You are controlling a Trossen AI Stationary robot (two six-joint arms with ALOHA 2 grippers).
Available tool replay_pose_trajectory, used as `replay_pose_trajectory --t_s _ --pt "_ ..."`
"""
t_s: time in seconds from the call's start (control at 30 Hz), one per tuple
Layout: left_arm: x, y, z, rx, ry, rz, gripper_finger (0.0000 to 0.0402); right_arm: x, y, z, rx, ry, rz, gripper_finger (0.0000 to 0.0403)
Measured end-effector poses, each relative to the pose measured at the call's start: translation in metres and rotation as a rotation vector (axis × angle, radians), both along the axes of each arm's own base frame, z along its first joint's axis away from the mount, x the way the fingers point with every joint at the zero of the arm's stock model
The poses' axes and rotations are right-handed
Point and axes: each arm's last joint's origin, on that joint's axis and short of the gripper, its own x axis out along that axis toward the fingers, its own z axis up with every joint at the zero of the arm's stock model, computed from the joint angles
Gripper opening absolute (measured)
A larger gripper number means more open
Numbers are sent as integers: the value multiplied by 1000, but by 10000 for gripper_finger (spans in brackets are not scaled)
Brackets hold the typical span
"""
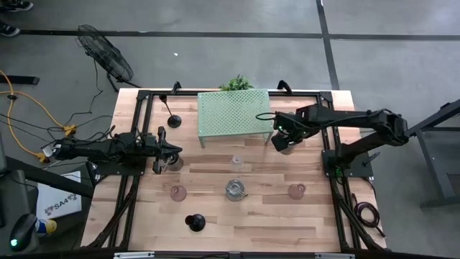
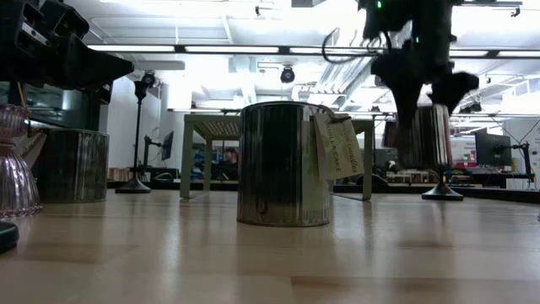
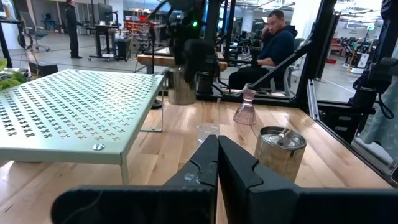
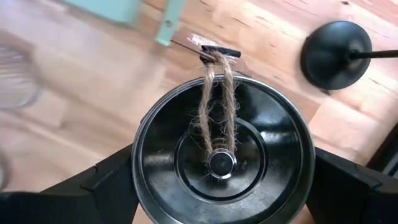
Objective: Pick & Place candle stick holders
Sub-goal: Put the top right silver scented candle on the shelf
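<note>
My right gripper [image 1: 282, 140] is shut on a shiny silver cup [image 4: 221, 155] with a twine-tied tag, just off the right front corner of the pale green rack [image 1: 233, 115]. In the low view the cup [image 2: 426, 135] is above the table. My left gripper [image 3: 217, 168] is shut and empty at the table's left [image 1: 169, 153], beside another silver cup [image 1: 173, 165]. On the table stand a third silver cup [image 1: 235, 189], a clear glass holder [image 1: 236, 162], two pink ones [image 1: 177, 193] [image 1: 296, 191] and black holders [image 1: 175, 120] [image 1: 195, 223]. My right gripper holds the silver cup by its outer wall near the rim [image 4: 138, 163], pinched between the two fingers, one on each opposite side. The fingers come from above, pointing down. The cup is upright with its lidded top up, lifted clear of the table.
The green rack stands at the table's far middle, with a leafy plant [image 1: 236, 83] behind it. A black holder's round base [image 4: 336, 53] stands close to the held cup. Black frame rails run along the table's left and right sides. People sit and stand beyond the table.
</note>
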Motion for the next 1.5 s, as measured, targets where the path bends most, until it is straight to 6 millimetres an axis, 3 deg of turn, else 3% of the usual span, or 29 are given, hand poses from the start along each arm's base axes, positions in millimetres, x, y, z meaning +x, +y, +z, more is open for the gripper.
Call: replay_pose_trajectory --t_s 0.4,0.67,0.87,1.13,1.5 --pt "0 0 0 0 0 0 0 8 8 79 -74 -145 127 345" --pt "0 0 0 0 0 0 0 10 -16 118 -271 -282 142 346" --pt "0 0 0 0 0 0 0 17 -51 122 -350 -363 153 346" --pt "0 0 0 0 0 0 0 35 -104 109 -372 -440 159 346" --pt "0 0 0 0 0 0 0 66 -148 124 -375 -329 177 345"
